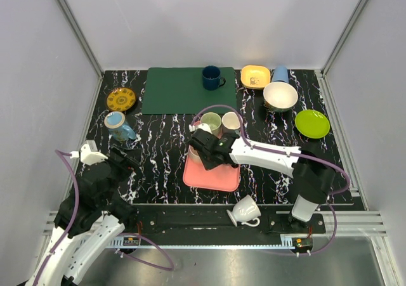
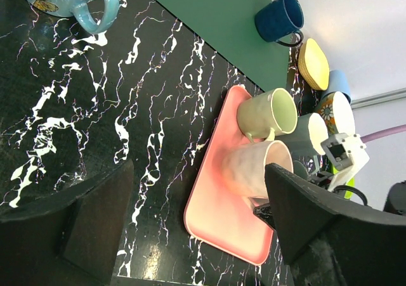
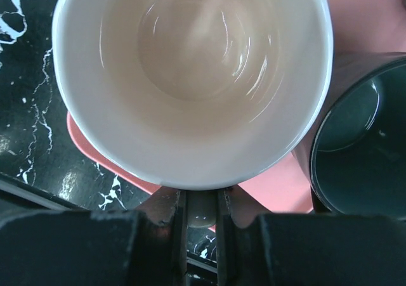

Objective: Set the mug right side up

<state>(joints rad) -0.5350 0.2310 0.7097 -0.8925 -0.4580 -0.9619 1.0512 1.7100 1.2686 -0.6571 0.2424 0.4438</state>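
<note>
Mug (image 3: 190, 77), cream, mouth up at pink tray (image 1: 219, 179), 6 o'clock of green mug (image 1: 211, 122). Right gripper (image 3: 202, 211) clamped on its handle; left gripper (image 2: 200, 219) spread, empty. Confirm its base sits flat before you release.

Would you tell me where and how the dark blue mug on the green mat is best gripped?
Grip the dark blue mug by its wall at the rim, coming straight down: it stands upright on the green mat, mouth open upward, so one jaw can slip inside. I would pick the side opposite the handle, which juts right in the top view.
</note>
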